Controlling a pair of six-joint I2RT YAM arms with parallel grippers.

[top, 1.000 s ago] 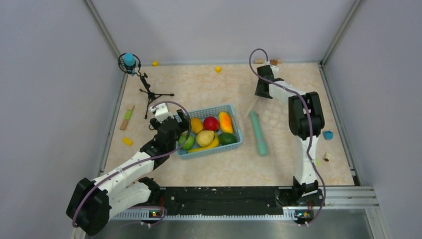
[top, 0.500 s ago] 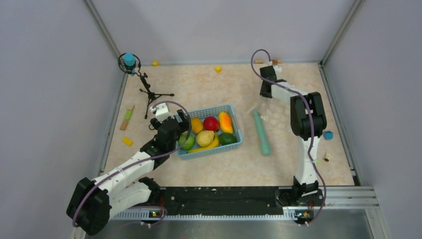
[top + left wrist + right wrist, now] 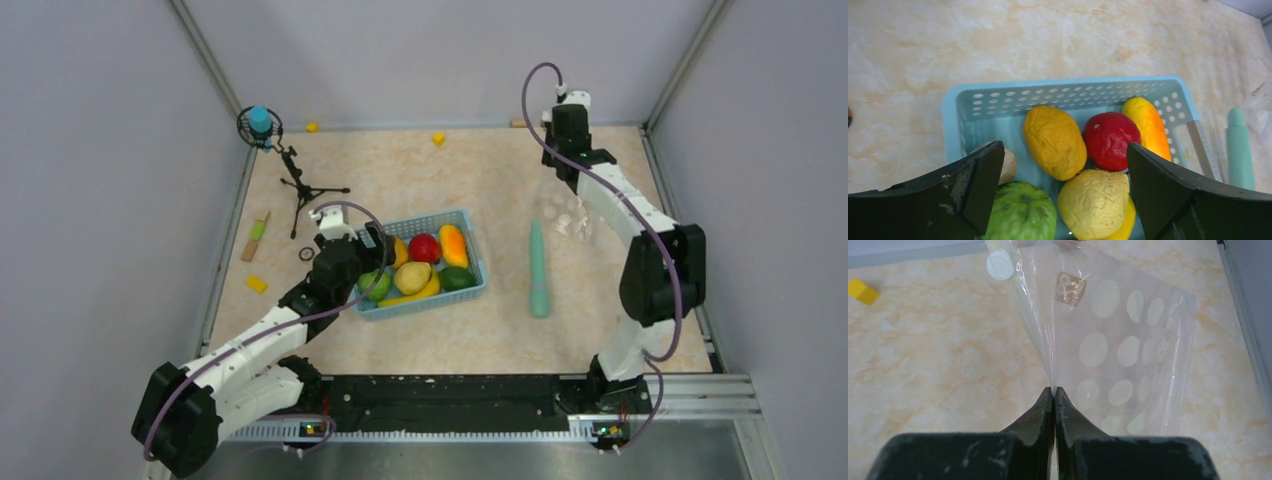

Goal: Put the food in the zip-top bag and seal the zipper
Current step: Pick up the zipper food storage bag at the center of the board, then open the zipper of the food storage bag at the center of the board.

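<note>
Since a second ago your right arm has swung up toward 1 o'clock. Its right hand (image 3: 562,150) has gone from part-open to closed and has lifted the clear, soft plastic zip-top bag (image 3: 568,212) off the table (image 3: 450,170). The long teal stick (image 3: 539,270) has turned to lie nearly 12-to-6. Your left arm has hardly shifted.

In the top view, the food (image 3: 425,265), glossy toy fruits and vegetables in red, orange, yellow and green, all sits in the light-blue perforated plastic basket (image 3: 478,262) near the table's centre. The left hand (image 3: 368,262) hovers at the basket's 9 o'clock end. The bag hangs at the basket's 2 o'clock and the stick lies at its 3 o'clock.

In the left wrist view, your left hand is spread wide and holds nothing. Between its fingers lie an ochre fruit (image 3: 1054,142), a red fruit (image 3: 1111,140), a pale yellow fruit (image 3: 1093,202) and, at 7 o'clock, a light-green fruit (image 3: 1020,210).

In the right wrist view, the fingers are pressed together on the bag's edge. What looks like the zipper (image 3: 1030,325) runs from there toward 11 o'clock, ending at a white slider (image 3: 1000,264). You cannot tell from here whether the mouth is open.

You are near the start, I judge. The bag is in hand, but no food is in it. Every piece has yet to go across, and then the zipper needs sealing.
</note>
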